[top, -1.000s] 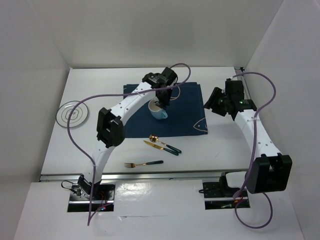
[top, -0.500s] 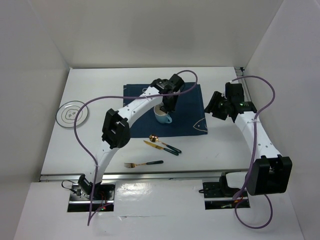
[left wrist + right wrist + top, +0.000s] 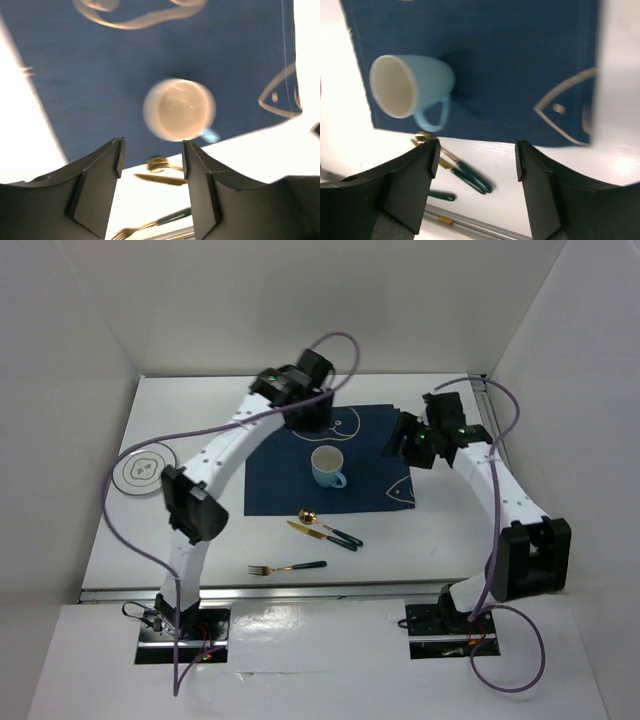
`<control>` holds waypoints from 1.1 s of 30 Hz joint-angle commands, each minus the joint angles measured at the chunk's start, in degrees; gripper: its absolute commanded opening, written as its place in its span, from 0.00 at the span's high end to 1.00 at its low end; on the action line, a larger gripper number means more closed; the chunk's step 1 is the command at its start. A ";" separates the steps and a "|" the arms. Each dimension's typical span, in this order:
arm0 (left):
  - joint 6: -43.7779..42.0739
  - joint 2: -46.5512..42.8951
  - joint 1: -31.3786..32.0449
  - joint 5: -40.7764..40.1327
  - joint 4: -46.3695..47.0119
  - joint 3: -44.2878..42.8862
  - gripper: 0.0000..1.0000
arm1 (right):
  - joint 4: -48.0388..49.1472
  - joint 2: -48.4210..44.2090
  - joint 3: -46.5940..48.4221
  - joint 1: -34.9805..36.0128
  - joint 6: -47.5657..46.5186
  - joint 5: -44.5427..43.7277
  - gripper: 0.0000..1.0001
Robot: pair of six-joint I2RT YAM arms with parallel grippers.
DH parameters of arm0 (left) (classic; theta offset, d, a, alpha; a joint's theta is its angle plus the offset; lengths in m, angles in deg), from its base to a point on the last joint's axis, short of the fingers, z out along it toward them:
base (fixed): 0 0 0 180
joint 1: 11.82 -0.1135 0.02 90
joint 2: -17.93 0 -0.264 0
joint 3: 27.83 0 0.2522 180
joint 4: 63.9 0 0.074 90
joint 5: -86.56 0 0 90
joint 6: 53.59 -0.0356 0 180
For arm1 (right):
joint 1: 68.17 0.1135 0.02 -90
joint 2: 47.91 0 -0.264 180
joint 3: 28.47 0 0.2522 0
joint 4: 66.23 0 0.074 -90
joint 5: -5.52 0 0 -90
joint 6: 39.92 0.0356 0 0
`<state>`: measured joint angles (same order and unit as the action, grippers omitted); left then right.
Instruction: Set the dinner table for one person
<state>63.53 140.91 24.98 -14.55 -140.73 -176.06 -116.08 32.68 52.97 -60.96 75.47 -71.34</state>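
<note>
A light blue mug stands upright on the navy fish-print placemat in the middle of the white dinner table. My left gripper hangs above the mat just behind the mug, open and empty. Over the mat's right edge my right gripper is also open, with nothing between its fingers. A gold spoon and knife with green handles lie in front of the mat, and a fork lies nearer me.
A white plate with grey rings sits on the table at the left, beside the left arm's elbow. A metal rail runs along the near edge. White walls close in the back and both sides.
My left gripper has opened, let go of the mug, and lifted back toward the far side of the mat. The right gripper has swung left over the mat's right edge and opened wider.
</note>
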 commanded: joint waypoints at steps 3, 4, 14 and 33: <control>0.22 -16.68 -13.04 -2.68 -1.63 9.65 0.32 | 3.49 9.91 12.11 9.66 -2.27 -0.05 0.22; 0.22 -18.37 -14.46 -2.68 -1.62 11.50 0.32 | 3.49 13.41 13.69 10.37 -2.27 -0.05 0.22; 0.75 -29.73 -26.68 1.62 3.21 28.21 0.32 | 1.38 28.99 25.75 15.74 -4.12 -2.24 0.31; -0.31 -30.87 -28.97 4.43 5.41 33.14 0.32 | -4.06 33.58 34.35 19.34 -6.23 -10.41 1.00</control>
<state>63.61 112.45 -3.72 -11.08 -136.60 -143.06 -117.74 67.33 82.98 -42.32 69.92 -78.31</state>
